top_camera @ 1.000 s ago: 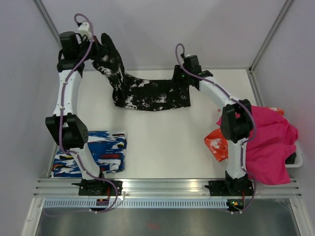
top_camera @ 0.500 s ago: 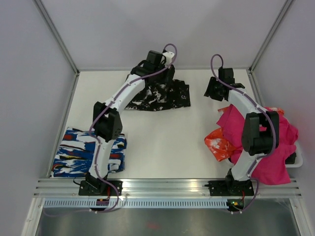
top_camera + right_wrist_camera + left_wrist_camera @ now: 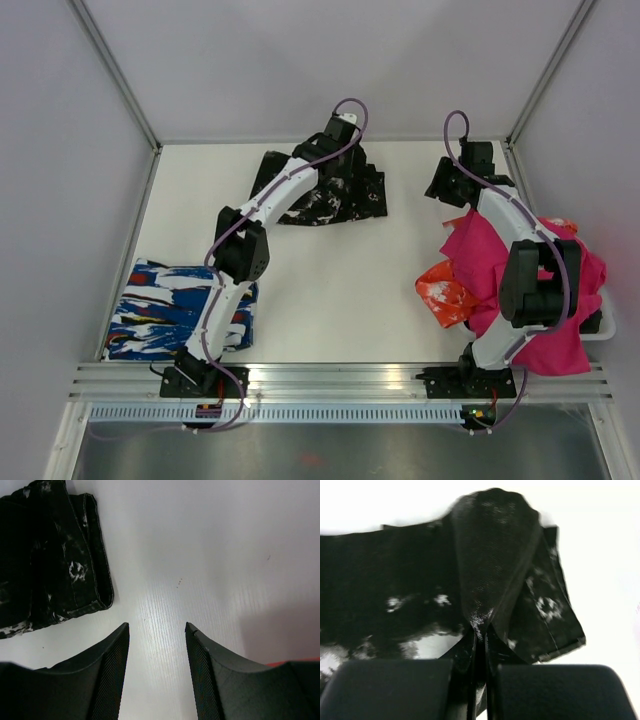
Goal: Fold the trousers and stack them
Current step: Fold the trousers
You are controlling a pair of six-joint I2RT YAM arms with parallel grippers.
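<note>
— Where the table (image 3: 330, 290) is seen from above, what is found at its far edge?
— The trousers (image 3: 335, 195) are laid there. They are bunched into a dark heap left of the middle of that edge, with white splatter showing all over.
— And to the sides?
— A magenta cloth (image 3: 545, 290) is piled at the right edge, with an orange cloth (image 3: 440, 295) lying against its left side. A blue, white and red streaked garment (image 3: 170, 310) is kept folded at the near left corner, well apart from the trousers.
— How are the tools set?
— A raised fold of the trousers is pinched between the closed fingers of the left gripper (image 3: 480, 635). The right gripper (image 3: 157, 630) is held spread over bare table near the trousers' hem, with nothing between its fingers.
</note>
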